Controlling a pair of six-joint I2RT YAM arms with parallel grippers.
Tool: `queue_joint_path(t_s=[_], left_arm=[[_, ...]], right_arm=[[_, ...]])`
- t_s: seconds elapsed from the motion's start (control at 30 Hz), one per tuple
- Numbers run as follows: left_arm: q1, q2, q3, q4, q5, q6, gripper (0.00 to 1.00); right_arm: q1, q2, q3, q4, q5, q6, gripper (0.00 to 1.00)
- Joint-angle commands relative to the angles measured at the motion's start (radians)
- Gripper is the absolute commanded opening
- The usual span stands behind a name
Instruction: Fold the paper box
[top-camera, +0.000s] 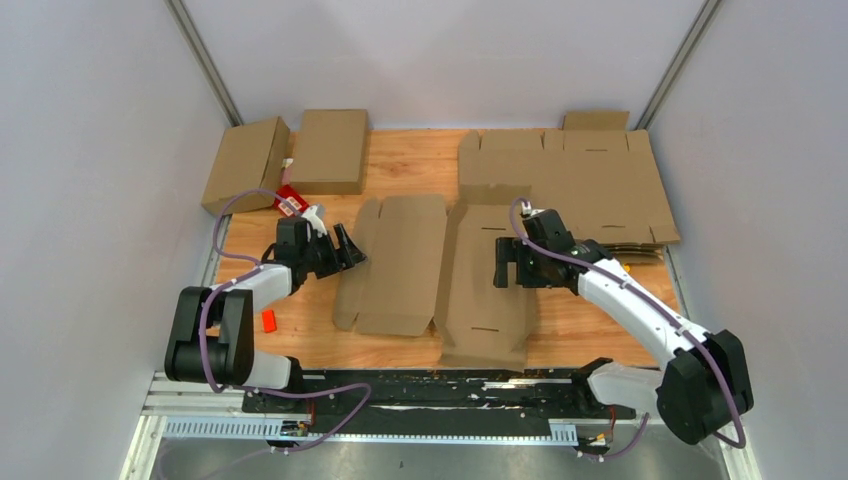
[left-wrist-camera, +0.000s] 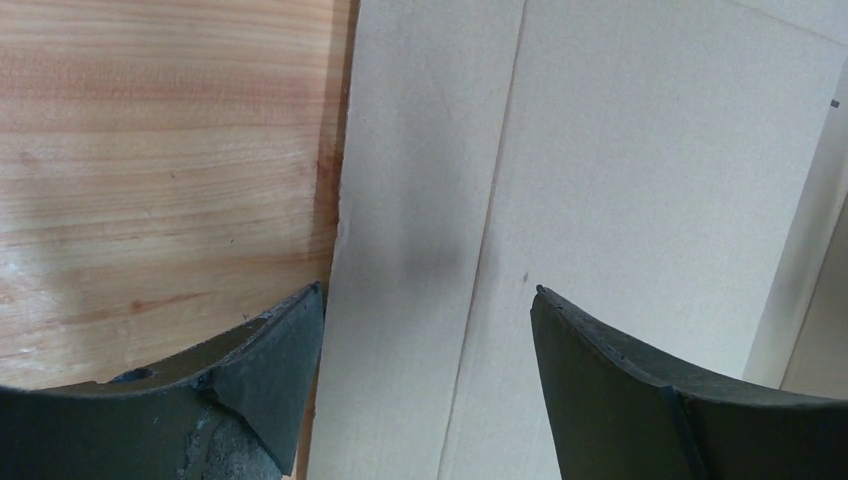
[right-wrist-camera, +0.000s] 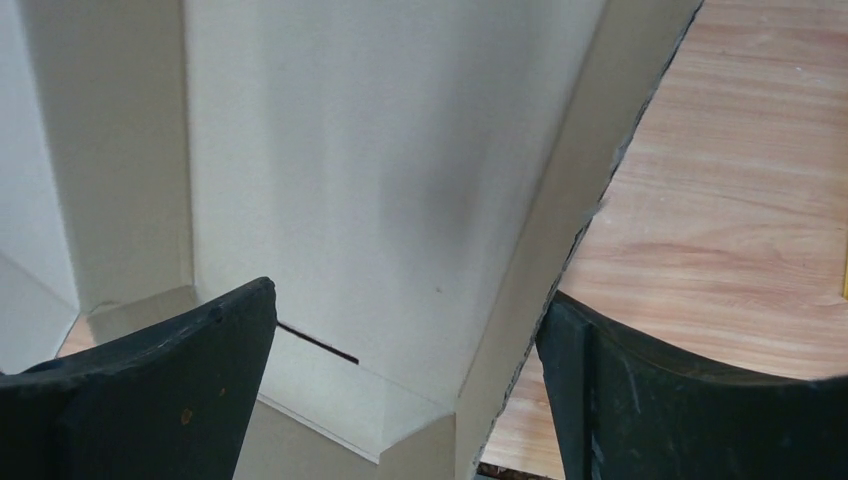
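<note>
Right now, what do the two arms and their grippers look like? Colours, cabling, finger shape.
Left arm and right arm match: white links, bulky black joint housings, a loose purple cable along each. Left gripper and right gripper are black; fingers are dark curved blades tapering to points, slightly scuffed. No markings readable.

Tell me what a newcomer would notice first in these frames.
The big unfolded cardboard blank spread across the middle of the wooden table draws the eye first. The left gripper is at its left edge and the right gripper at its right edge, both open. Behind it, two folded boxes sit at the far left and a pile of flat blanks lies at the far right.
</note>
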Motion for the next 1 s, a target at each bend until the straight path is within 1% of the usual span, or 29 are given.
queue_joint_path(t_s=[0.0, 0.1, 0.13, 0.2, 0.27, 0.33, 0.43, 0.5, 0.7, 0.83, 0.97], left_arm=[[-0.003, 0.006, -0.011, -0.002, 0.035, -0.013, 0.82], [-0.003, 0.011, -0.011, -0.002, 0.034, -0.013, 0.83], [-0.004, 0.011, -0.011, -0.001, 0.034, -0.013, 0.83], [-0.003, 0.013, -0.011, 0.001, 0.037, -0.014, 0.82], [-0.004, 0.013, -0.014, 0.006, 0.042, -0.017, 0.82], [-0.004, 0.016, -0.015, 0.01, 0.046, -0.018, 0.82], [-0.003, 0.017, -0.015, 0.013, 0.05, -0.019, 0.82], [-0.003, 0.019, -0.015, 0.015, 0.054, -0.021, 0.82], [-0.005, 0.026, -0.017, 0.018, 0.061, -0.024, 0.82], [-0.005, 0.019, -0.018, 0.02, 0.064, -0.026, 0.82], [-0.005, 0.008, -0.021, 0.01, 0.059, -0.02, 0.82]], right_arm=[[0.078, -0.069, 0.05, -0.038, 0.072, -0.019, 1.0], [0.216, -0.063, 0.144, -0.161, 0.35, 0.017, 1.0], [0.261, -0.051, 0.178, -0.206, 0.419, 0.032, 1.0], [0.337, -0.015, 0.238, -0.274, 0.524, 0.055, 1.0], [0.4, 0.027, 0.281, -0.318, 0.585, 0.064, 1.0], [0.449, 0.069, 0.305, -0.332, 0.581, 0.051, 1.0], [0.521, 0.115, 0.3, -0.292, 0.497, -0.014, 1.0], [0.557, 0.141, 0.295, -0.285, 0.497, -0.011, 1.0], [0.558, 0.164, 0.3, -0.313, 0.552, 0.009, 1.0], [0.558, 0.127, 0.289, -0.271, 0.481, -0.027, 1.0], [0.54, 0.111, 0.267, -0.249, 0.41, -0.033, 0.98]])
